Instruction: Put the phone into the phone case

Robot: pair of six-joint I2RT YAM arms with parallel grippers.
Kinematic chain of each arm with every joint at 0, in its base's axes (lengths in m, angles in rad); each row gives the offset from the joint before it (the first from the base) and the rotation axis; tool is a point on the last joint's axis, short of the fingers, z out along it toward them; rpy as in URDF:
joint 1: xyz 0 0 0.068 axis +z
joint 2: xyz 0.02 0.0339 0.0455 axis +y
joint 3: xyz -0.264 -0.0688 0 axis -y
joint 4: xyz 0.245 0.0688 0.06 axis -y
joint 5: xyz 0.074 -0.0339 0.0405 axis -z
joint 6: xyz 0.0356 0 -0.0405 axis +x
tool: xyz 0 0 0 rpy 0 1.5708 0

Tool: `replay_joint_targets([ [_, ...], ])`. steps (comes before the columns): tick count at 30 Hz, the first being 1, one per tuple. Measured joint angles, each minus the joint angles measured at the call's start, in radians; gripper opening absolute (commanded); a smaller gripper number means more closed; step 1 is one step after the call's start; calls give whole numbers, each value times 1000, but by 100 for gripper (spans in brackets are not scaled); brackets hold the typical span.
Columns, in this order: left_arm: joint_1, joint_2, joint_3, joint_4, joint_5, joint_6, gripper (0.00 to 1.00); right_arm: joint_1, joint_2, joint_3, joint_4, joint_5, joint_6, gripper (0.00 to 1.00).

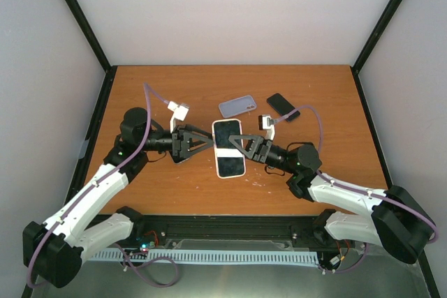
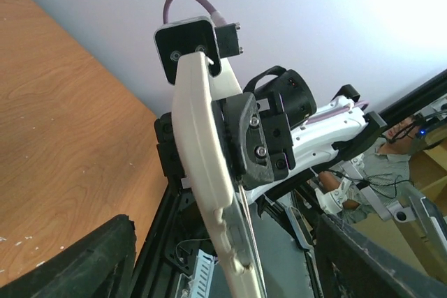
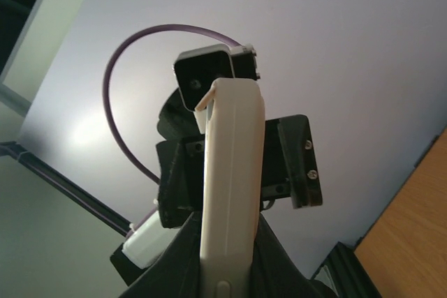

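Observation:
The phone [image 1: 228, 146], dark screen up, sits inside a white phone case [image 1: 230, 174] held just above the table's middle. My right gripper [image 1: 239, 146] is shut on the case's right edge. In the right wrist view its dark fingers [image 3: 167, 263] press both sides of the white case [image 3: 230, 172]. My left gripper [image 1: 208, 144] stands open at the case's left edge. In the left wrist view its fingers [image 2: 84, 259] are wide apart and touch nothing, with the white case [image 2: 202, 144] edge-on between them.
A lilac phone case [image 1: 237, 106] and a black phone-shaped thing [image 1: 283, 106] lie flat on the wooden table [image 1: 160, 186] behind the grippers. Black frame posts rise at the table's back corners.

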Motion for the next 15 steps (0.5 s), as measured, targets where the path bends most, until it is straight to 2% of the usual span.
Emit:
replay_joint_targets([
  [3,0,22,2,2,-7,-3,63,0,-2,0,-41,0,-23,10],
  [5,0,44,3,-3,-18,-4,53,0,-2,0,-60,0,-32,10],
  [11,0,100,22,-41,-51,5,9,0,-5,1,-145,13,-72,10],
  [13,0,108,36,-75,-68,4,5,0,-14,3,-182,23,-109,10],
  [15,0,117,54,-105,-67,-1,8,-1,-32,7,-218,31,-142,10],
])
